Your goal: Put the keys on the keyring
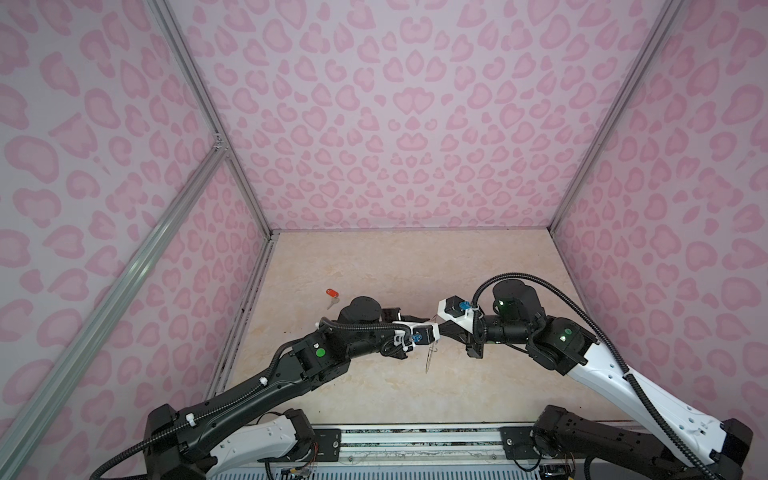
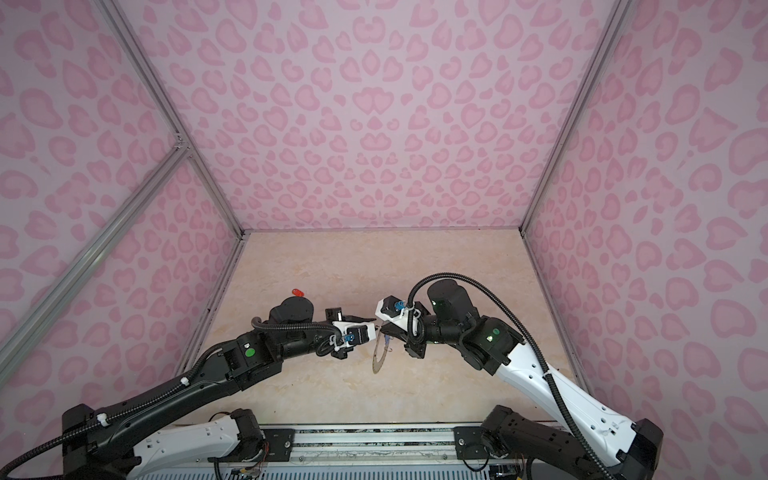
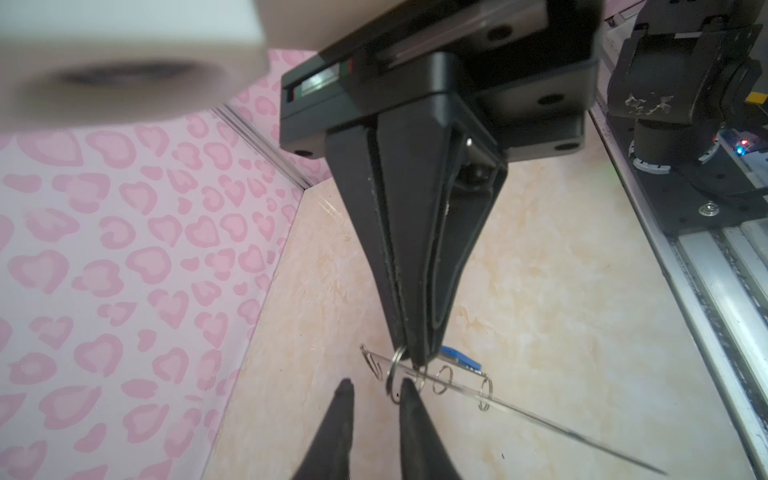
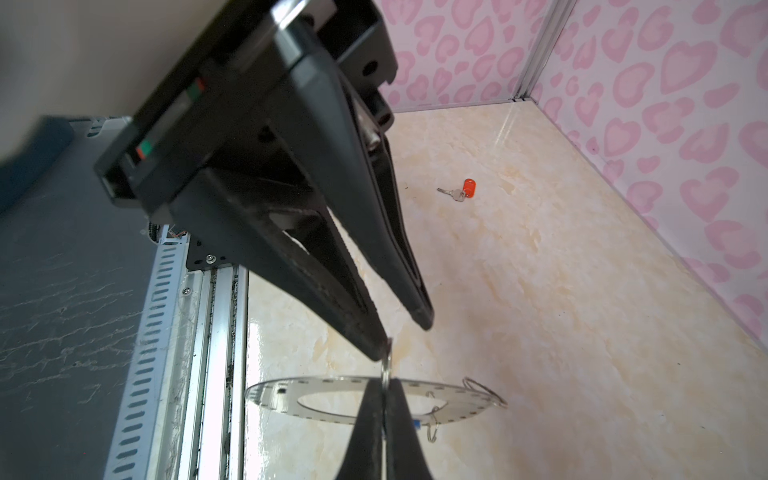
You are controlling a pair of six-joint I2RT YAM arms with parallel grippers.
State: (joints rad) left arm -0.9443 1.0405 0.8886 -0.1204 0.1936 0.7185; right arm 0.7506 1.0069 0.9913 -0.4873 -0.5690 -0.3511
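My right gripper (image 4: 384,401) was clamped shut on the rim of the keyring (image 4: 274,395), a flat grey metal ring-shaped disc. It held the disc over the pale marbled tabletop (image 4: 540,291), low in the centre of the right wrist frame. I judged that this grip was there to steady the disc and present its small wire loops (image 3: 485,392) to my other arm.

My left gripper (image 3: 376,390), at the bottom centre of the left wrist frame, had its jaws slightly parted. One fingertip sat just beside a loop, and the jaws gripped nothing I could make out.

A blue oval plastic tag (image 3: 461,358) showed just behind the disc, beside my right fingertips. Its key was hidden, and I could not tell whether it hung from a loop.

The small silver metal key with a red-orange oval plastic tag (image 4: 457,192) lay flat on the tabletop. It was well apart from the disc, upper right of centre in the right wrist frame, and not yet on the ring.
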